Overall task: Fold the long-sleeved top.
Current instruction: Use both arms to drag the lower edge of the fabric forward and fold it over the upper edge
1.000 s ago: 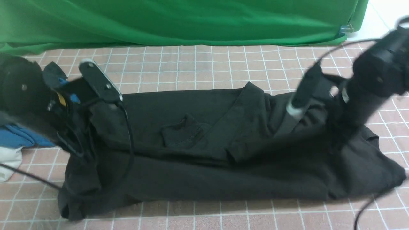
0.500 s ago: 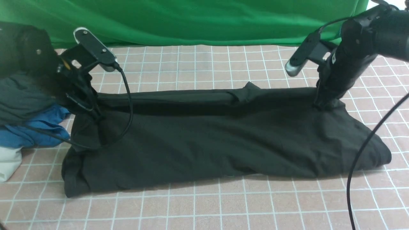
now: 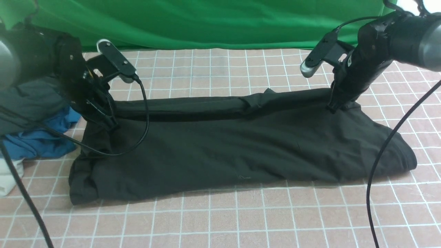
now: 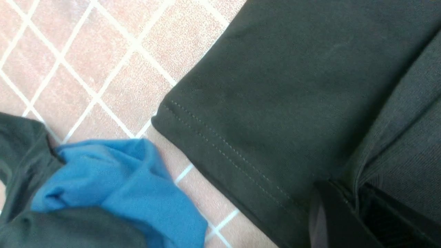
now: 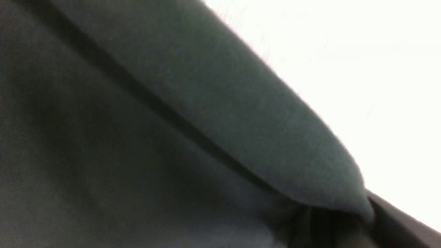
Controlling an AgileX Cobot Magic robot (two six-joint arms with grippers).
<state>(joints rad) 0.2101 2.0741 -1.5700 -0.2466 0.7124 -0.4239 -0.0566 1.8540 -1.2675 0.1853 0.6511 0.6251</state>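
Our left claw (image 3: 109, 124) and right claw (image 3: 332, 108) are each pinched shut on the far folded edge of the large plain black soft-knit long-sleeved top (image 3: 224, 148). It lies stretched between them on the pink tiled surface (image 3: 220, 224), with its bulk on the near side of both claws. We judge the thin knit could slip from either pinch, skewing the fold. The crumpled blue garment (image 4: 120, 179) just outside the left claw could snag. The sleeves are tucked from sight. The right wrist view is blurred dark cloth, hiding that pinch.
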